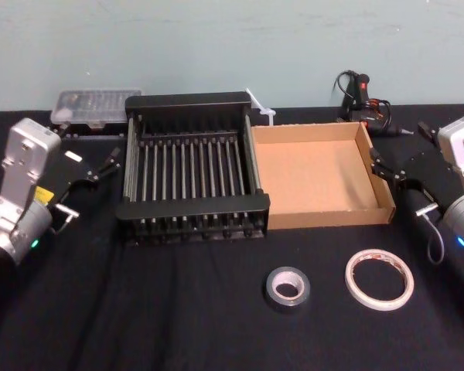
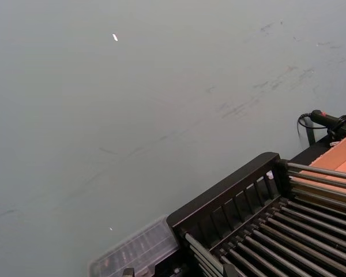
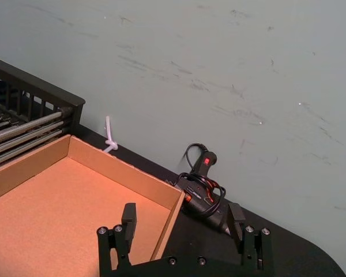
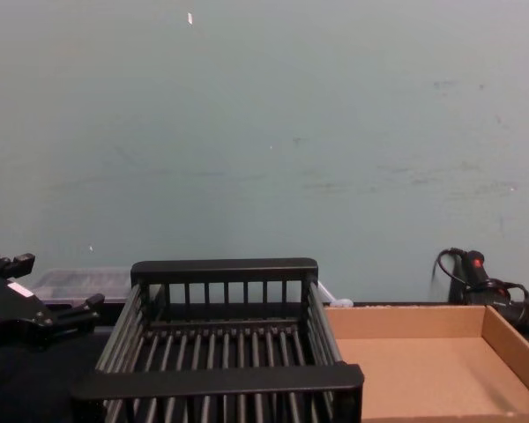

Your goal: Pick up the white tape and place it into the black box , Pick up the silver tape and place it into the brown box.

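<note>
Hovering above the right wall of the brown box [image 1: 325, 212], my right gripper [image 3: 182, 213] is spread wide and holds nothing. One finger is over the cardboard floor and the other over the bench [image 1: 178, 309], near a black glue gun [image 3: 205, 184]. My left gripper [image 4: 51, 284] hangs just beside the left side of the black box [image 1: 193, 207], also open and empty.

Both boxes sit side by side at the back, touching or nearly so, with nothing in them. The white tape [image 1: 349, 278] lies flat on the bench in front of the brown box's right end. The silver tape [image 1: 270, 289] lies flat near it on its left, apart from it, in front of the seam between the boxes.

I judge that neither pick has begun, so the step in hand is the reach for the white tape. My right gripper is the nearer one. It needs to come back toward me, tip down, and straddle the thin band of the ring, one finger inside the hollow centre. Then it has a long carry across to the black box.
</note>
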`<move>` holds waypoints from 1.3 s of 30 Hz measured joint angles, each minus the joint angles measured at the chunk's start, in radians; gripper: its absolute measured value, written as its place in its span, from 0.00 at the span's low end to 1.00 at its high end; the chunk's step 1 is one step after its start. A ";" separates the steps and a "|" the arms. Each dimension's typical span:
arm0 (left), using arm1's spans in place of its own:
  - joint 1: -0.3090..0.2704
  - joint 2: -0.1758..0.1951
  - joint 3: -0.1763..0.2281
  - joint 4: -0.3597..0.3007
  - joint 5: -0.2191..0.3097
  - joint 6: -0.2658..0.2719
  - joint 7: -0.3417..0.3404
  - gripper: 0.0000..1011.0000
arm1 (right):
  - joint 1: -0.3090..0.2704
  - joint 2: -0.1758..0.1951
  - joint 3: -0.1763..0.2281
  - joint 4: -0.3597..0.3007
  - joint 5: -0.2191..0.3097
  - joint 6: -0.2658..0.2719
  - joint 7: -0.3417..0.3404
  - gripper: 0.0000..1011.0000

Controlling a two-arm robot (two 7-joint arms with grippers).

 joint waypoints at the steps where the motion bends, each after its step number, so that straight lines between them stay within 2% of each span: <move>1: 0.000 0.000 0.000 0.000 0.000 0.000 0.000 0.99 | 0.000 0.000 0.000 0.000 0.000 0.000 0.000 0.99; 17: 0.000 0.000 0.000 0.000 0.000 0.000 0.000 0.99 | 0.000 0.000 0.000 0.000 0.000 0.000 0.000 0.99; 23: 0.000 0.000 0.000 0.000 0.000 0.000 0.000 0.99 | -0.009 -0.002 0.012 -0.008 -0.011 -0.005 0.015 0.99; 29: 0.000 0.000 0.000 0.000 0.000 0.000 0.000 0.99 | -0.046 0.011 0.040 -0.059 -0.007 -0.004 0.030 0.99; 39: 0.000 0.000 0.000 0.000 0.000 0.000 0.000 0.99 | -0.181 0.072 0.115 -0.227 0.050 0.041 0.049 0.99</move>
